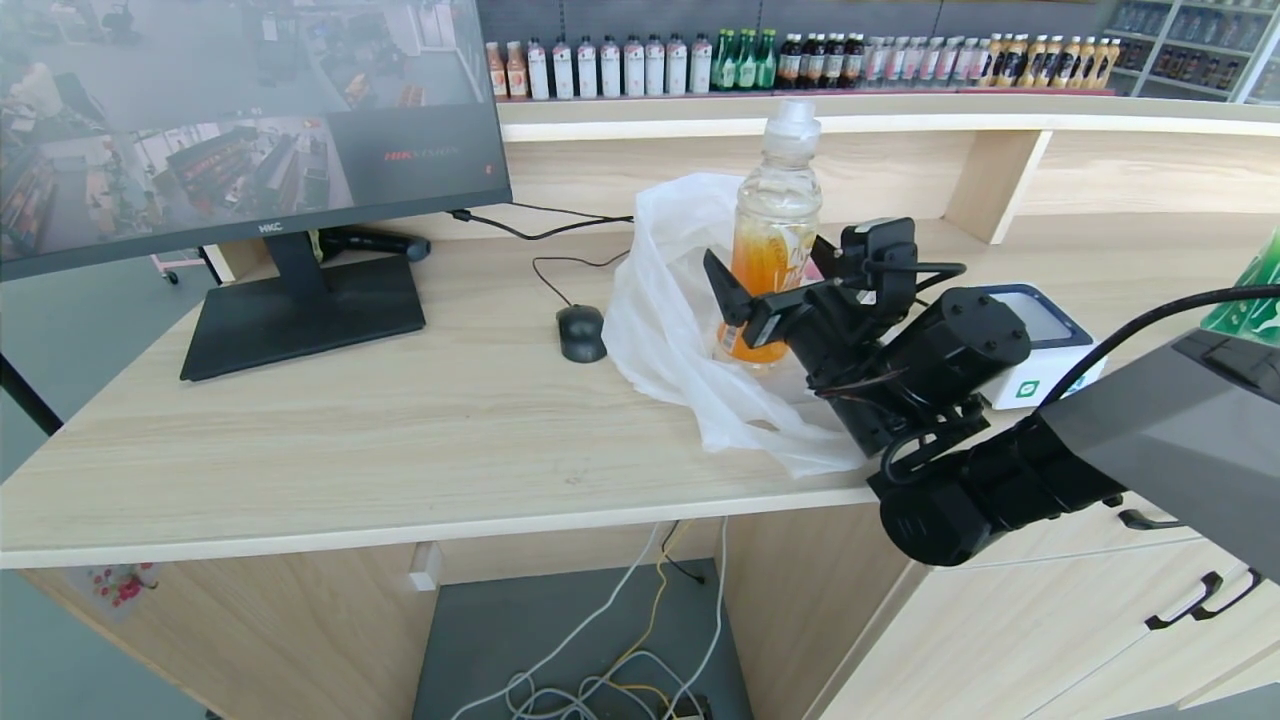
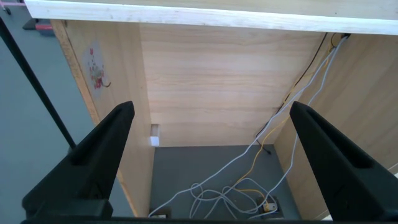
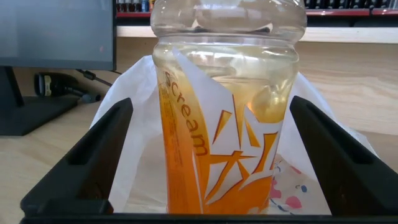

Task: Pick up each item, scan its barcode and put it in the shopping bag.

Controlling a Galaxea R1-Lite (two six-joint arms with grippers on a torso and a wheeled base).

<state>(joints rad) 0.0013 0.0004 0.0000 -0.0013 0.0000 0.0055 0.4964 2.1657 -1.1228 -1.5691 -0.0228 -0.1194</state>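
A clear bottle (image 1: 775, 215) of orange drink with a white cap stands upright on the wooden counter (image 1: 400, 420). The white plastic shopping bag (image 1: 660, 300) rises behind the bottle and gathers around its base. My right gripper (image 1: 775, 278) is open, one finger on each side of the bottle's lower half. In the right wrist view the bottle (image 3: 227, 124) stands between the spread fingers (image 3: 93, 155) with gaps on both sides. My left gripper (image 2: 211, 162) hangs open below the counter's front edge, over the cables (image 2: 230, 193) on the floor.
A white barcode scanner box (image 1: 1045, 345) sits just right of the bag, behind my right arm. A mouse (image 1: 581, 332) lies left of the bag, and a monitor (image 1: 240, 120) stands at the back left. A green package (image 1: 1250, 290) shows at the right edge.
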